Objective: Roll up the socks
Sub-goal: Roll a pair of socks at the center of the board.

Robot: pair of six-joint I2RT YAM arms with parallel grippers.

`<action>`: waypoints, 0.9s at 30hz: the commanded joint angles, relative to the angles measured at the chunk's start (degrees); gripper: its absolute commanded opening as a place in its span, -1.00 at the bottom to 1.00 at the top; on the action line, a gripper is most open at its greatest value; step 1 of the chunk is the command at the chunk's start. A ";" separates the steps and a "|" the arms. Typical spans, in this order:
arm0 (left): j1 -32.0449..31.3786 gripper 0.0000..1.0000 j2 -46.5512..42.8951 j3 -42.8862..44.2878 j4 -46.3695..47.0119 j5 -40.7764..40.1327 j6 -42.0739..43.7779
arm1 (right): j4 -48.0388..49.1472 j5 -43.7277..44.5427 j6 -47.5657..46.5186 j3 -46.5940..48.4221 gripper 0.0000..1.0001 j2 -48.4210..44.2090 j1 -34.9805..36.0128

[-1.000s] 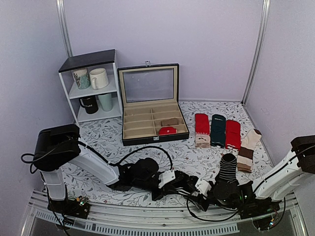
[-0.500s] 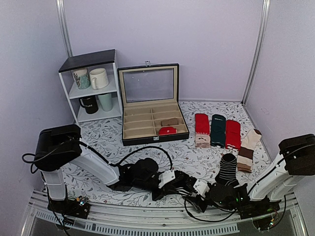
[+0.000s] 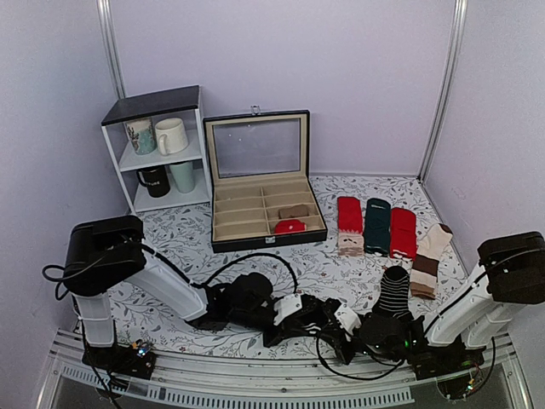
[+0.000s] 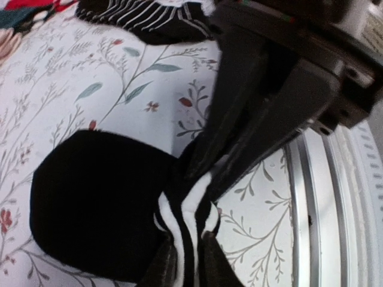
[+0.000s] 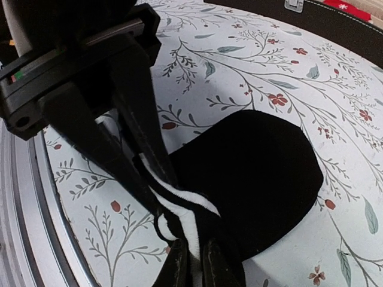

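A short black sock (image 4: 96,203) with white bands across its cuff (image 4: 188,221) lies flat at the table's near edge; it also shows in the right wrist view (image 5: 251,179). My left gripper (image 4: 185,268) is shut on the cuff from one side. My right gripper (image 5: 196,264) is shut on the same bunched cuff from the opposite side. Each gripper's fingers show in the other's view, the right one's (image 4: 251,119) and the left one's (image 5: 114,125). In the top view both grippers (image 3: 328,328) (image 3: 356,331) meet tip to tip and hide the sock.
A black sock with thin white stripes (image 3: 393,292) lies just behind the right gripper. Red (image 3: 349,215), dark green (image 3: 376,223), red (image 3: 402,232) and beige-brown (image 3: 430,256) socks lie at back right. An open black box (image 3: 260,183) and a white mug shelf (image 3: 157,149) stand behind. A metal rail (image 4: 323,209) edges the table.
My right gripper has slid a little to the left, closer to the left gripper, and its arm has folded in. The left arm has barely moved.
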 commanded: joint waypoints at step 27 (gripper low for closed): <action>-5.76 -0.18 -15.37 -12.77 0.70 -1.80 19.18 | -21.29 -32.43 22.77 1.98 -0.84 4.91 -7.54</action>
